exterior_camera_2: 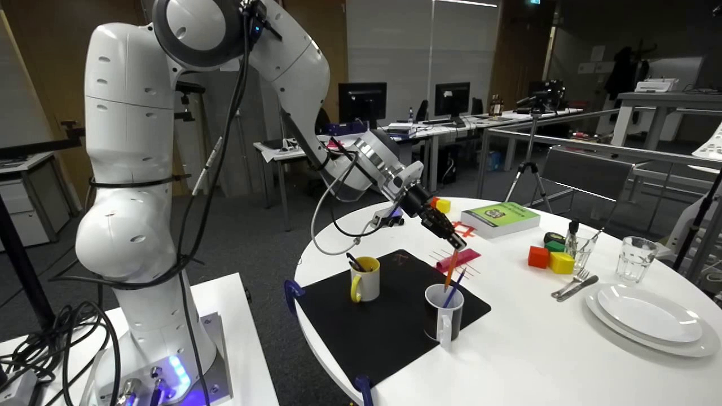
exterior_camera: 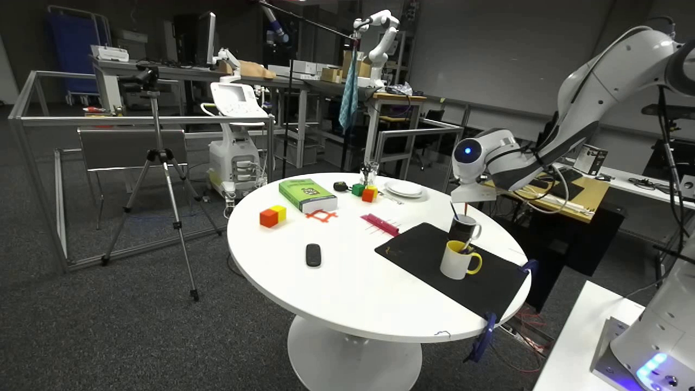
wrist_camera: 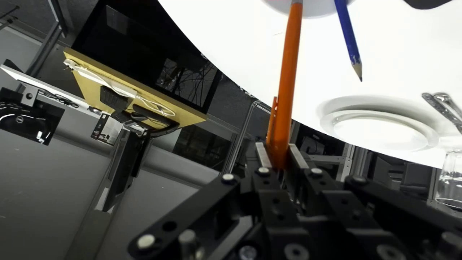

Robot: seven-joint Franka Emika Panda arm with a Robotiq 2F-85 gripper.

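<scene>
Altogether two mugs (exterior_camera_2: 366, 285) (exterior_camera_2: 444, 313), one orange pen (wrist_camera: 290, 72)

The orange pen (wrist_camera: 290, 68) (clip end pinched) tilts, lower end at the mouth of the dark mug (exterior_camera_2: 435, 318).

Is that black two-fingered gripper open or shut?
Shut: in the wrist view, the gripper pinches the slender orange plastic pen between its fingers.

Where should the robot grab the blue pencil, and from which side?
Hold the blue pencil just below its sharpened tip, probably from above: it leans in the dark mug, point up, its lower end hidden inside. The end effector would first have to release the orange pen.
</scene>
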